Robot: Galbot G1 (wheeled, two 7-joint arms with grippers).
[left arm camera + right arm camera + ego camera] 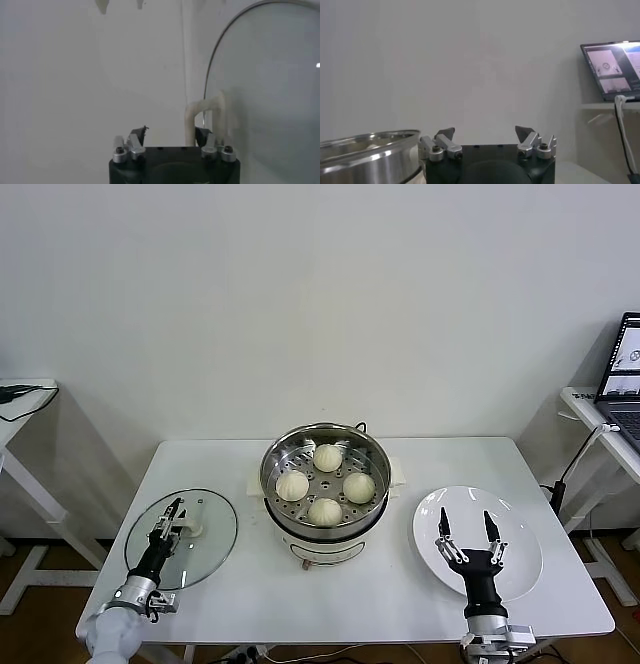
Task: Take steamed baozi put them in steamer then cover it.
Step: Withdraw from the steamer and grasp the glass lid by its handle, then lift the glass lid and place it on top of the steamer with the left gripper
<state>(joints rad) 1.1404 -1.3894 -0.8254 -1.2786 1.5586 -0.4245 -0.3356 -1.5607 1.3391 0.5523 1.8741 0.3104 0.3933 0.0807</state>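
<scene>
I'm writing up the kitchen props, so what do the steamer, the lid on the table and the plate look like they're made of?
The steamer looks like polished stainless steel: mirror-bright wall, perforated floor. The lid seems clear glass, since the table shows through it, with a metal-looking rim and a white, probably plastic handle. The plate is glossy white, ceramic or perhaps melamine.

Head view: looks forward and down from above my arms, takes in whole table (400, 604), wall behind.
Left wrist view: sits close behind my left gripper (170, 135), glass lid (265, 95) on right of frame.
Right wrist view: low, level, faces wall; shares steamer (367, 150) and laptop (615, 70) with head view.
</scene>
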